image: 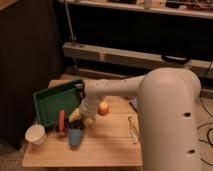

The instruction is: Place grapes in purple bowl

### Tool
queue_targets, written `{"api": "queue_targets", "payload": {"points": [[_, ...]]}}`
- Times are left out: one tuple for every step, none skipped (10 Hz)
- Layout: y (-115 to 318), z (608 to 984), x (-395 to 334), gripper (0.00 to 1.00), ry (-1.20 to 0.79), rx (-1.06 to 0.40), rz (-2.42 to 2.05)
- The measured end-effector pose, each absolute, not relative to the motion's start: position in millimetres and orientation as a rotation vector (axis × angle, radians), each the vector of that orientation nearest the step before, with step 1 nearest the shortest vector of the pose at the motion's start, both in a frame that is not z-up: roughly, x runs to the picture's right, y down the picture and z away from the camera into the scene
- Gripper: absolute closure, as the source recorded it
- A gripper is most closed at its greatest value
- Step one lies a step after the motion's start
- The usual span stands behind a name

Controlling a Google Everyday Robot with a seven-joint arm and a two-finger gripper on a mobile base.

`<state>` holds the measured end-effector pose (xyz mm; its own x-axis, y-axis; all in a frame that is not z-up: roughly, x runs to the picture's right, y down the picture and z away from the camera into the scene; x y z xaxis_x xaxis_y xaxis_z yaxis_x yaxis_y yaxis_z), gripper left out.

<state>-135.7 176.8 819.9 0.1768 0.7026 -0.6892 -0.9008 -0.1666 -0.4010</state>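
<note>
Setting: a wooden table (107,142) is standing in a dim room, in front of dark shelving.
Arm: a thick white arm (120,90) is reaching from the right across the table toward its left half.
Gripper: the gripper (84,119) is hanging low over the table, just right of the green tray (52,100) and above a blue cup (75,138).
Grip: cannot tell whether it is holding anything.
Grapes: cannot tell where they are lying.
Purple bowl: only a dark bluish sliver (133,103) is showing at the arm's lower edge right of centre; cannot tell whether it is the purple bowl or something else.
Orange fruit: the orange fruit (103,108) is sitting just right of the gripper.
Other things: a white cup (36,134) is standing at the front left; a red object (62,120) is standing upright beside the blue cup; a pale tool (132,128) is lying toward the right.
</note>
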Motion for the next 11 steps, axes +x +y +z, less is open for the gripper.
{"api": "queue_targets", "payload": {"points": [[177.8,822.3,-135.3,0.24,0.270,-0.980,1.445],[178.7,823.9,-136.5,0.32,0.274,-0.977,1.444],[178.7,825.4,-138.0,0.45,0.276,-0.976,1.446],[177.8,826.1,-139.2,0.55,0.275,-0.976,1.447],[177.4,825.6,-141.9,0.64,0.278,-0.977,1.441],[177.5,824.9,-145.1,0.75,0.282,-0.979,1.433],[176.9,823.9,-147.7,0.84,0.283,-0.980,1.427],[175.6,821.8,-150.4,0.94,0.281,-0.981,1.423],[175.3,821.0,-151.5,0.99,0.279,-0.981,1.420],[175.1,821.2,-151.1,1.00,0.279,-0.980,1.420],[175.3,821.3,-151.1,1.00,0.279,-0.979,1.419]]}}
